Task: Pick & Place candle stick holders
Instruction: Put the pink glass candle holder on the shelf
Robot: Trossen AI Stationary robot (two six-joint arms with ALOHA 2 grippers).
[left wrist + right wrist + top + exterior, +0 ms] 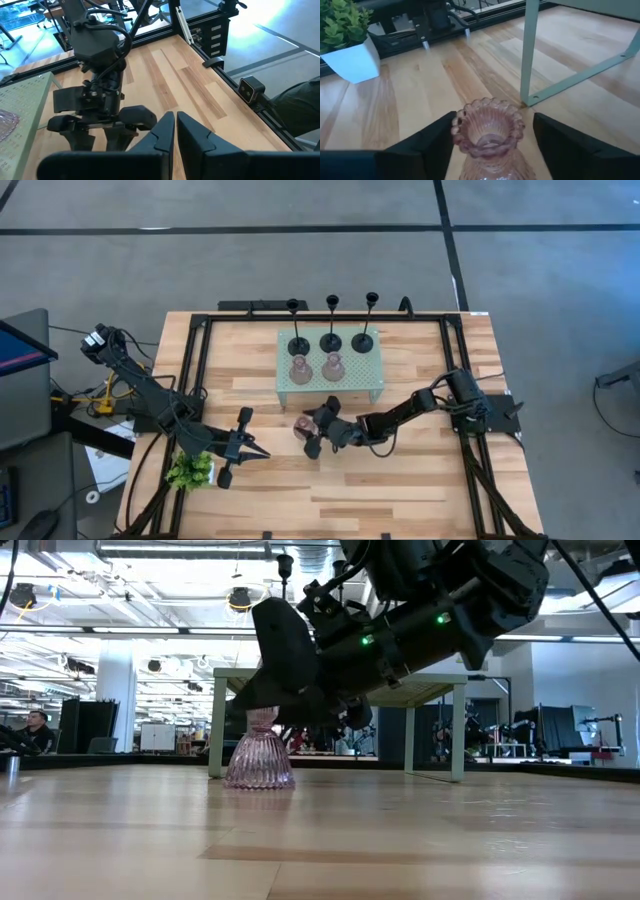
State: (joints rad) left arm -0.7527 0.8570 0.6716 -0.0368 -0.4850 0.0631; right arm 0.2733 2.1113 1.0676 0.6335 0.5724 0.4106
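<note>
Five holders stand on the green stand (pixel 375 375): three black (pixel 331 340), two pink (pixel 299 370). The third pink holder (pixel 303 425) sits on the table (pixel 400 480), the right claw (pixel 312 430) spread around it, not yet gripping. The left claw (pixel 245 452) waits clenched near the plant (pixel 190 470).

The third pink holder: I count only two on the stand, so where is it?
In the high view the third pink holder stands on the wooden table just in front of the pale green stand, between the open fingers of the right hand.

Both arms were matte black with looping black cables; green indicator lights (pixel 438 618) glowed on the right arm (pixel 420 405).
</note>
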